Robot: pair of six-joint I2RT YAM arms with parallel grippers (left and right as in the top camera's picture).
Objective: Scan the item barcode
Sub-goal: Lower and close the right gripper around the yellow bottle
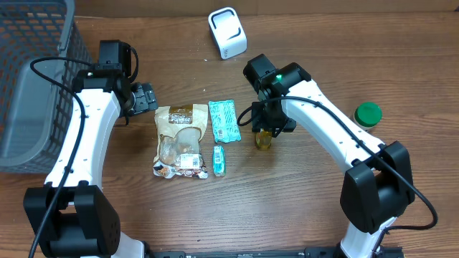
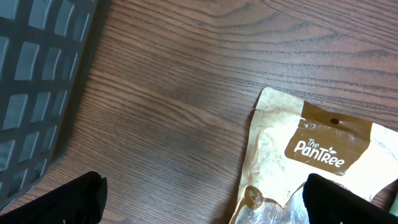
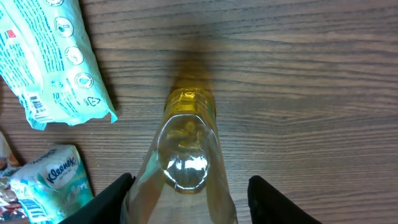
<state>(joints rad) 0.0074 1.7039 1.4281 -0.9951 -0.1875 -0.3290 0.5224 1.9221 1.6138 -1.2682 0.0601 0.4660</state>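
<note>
right gripper [image 3: 191,185] | jaws straddle bottle [image 3: 186,124], clamped or not: cannot tell | left gripper [image 2: 202,183] apart, empty | bottle likely stiff, slick, round, light; grip mid-body

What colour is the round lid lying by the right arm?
Green. The round lid shows best in the overhead view.

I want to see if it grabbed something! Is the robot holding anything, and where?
Nothing is gripped yet. The right gripper straddles the yellow bottle at its wide body, with a gap beside one finger. The left gripper is open and empty.
</note>
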